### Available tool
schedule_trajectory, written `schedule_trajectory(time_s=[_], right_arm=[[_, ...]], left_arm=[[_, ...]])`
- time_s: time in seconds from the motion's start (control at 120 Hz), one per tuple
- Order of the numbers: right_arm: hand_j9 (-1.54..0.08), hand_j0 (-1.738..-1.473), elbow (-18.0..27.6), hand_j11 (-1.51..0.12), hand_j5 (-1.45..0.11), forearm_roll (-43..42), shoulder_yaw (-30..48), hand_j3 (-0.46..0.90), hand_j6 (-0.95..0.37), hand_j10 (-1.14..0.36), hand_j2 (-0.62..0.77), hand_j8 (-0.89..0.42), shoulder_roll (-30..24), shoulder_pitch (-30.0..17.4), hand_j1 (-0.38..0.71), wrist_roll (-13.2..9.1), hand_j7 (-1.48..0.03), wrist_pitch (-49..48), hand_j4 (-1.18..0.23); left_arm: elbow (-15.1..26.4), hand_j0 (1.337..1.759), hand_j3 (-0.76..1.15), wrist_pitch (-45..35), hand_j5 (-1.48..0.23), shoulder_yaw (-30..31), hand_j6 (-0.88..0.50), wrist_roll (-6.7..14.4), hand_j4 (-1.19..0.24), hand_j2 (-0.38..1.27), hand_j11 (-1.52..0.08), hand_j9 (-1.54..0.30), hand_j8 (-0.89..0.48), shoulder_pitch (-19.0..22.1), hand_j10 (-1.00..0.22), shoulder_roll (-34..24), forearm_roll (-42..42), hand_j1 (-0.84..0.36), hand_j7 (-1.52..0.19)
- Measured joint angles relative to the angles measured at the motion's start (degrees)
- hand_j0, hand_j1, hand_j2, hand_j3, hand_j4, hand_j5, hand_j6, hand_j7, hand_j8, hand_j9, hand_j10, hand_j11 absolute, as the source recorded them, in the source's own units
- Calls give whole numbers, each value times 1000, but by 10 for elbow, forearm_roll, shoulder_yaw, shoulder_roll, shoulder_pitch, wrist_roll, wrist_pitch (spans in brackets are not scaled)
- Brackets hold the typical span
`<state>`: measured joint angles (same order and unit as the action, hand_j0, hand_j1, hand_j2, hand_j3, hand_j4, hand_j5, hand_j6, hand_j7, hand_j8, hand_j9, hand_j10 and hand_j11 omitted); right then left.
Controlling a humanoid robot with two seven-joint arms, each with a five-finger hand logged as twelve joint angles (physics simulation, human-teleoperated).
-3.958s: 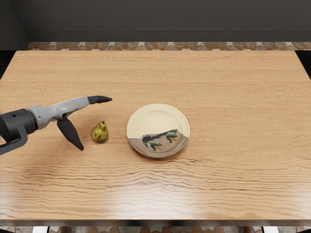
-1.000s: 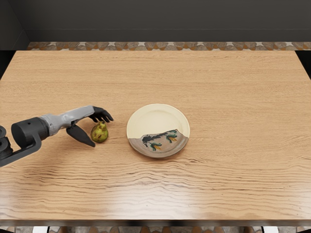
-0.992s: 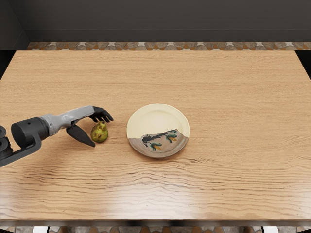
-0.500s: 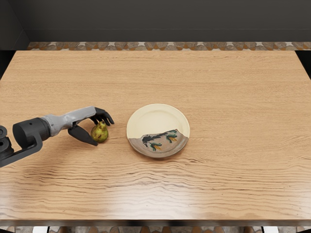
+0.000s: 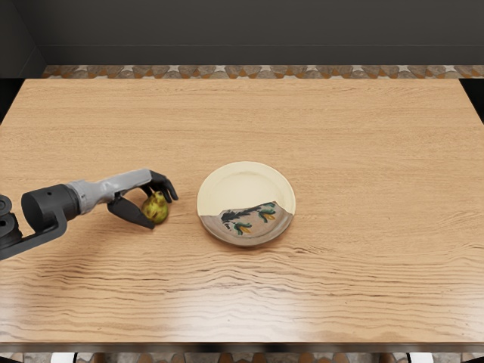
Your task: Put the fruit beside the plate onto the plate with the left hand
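the left hand [image 5: 145, 193] has its fingers [image 5: 168, 187] curled closed around the pear [image 5: 156, 208] on the counter [image 5: 340, 151], just beside the painted plate [image 5: 242, 185].

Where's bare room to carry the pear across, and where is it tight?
The plate is bare, and a bare strip of table separates it from the pear. Open wood lies behind, right of and before the plate. Tight only where the left hand curls round the pear.
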<state>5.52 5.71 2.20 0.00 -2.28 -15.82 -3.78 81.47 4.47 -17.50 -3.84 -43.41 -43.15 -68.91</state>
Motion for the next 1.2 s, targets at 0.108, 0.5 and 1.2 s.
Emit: schedule_trajectory(time_s=[0.108, 0.5, 1.2], right_arm=[[0, -1658, 0, 0, 0, 0, 0, 0, -1, 0, 0, 0, 0, 0, -349, 0, 0, 0, 0], [0, -1658, 0, 0, 0, 0, 0, 0, -1, 0, 0, 0, 0, 0, -349, 0, 0, 0, 0], [0, -1658, 0, 0, 0, 0, 0, 0, -1, 0, 0, 0, 0, 0, -349, 0, 0, 0, 0]], left_arm=[[0, 1657, 0, 3, -688, 0, -543, 0, -543, 166, -698, -699, -438, -3, -536, 0, 0, -262, -688], [-1, 1658, 0, 9, -750, 0, -571, 1, -583, 284, -752, -753, -445, -5, -581, -1, 0, -287, -755], [-1, 1657, 0, 37, -877, -1, -624, 1, -653, 485, -867, -877, -467, -17, -630, -2, 5, -302, -871]])
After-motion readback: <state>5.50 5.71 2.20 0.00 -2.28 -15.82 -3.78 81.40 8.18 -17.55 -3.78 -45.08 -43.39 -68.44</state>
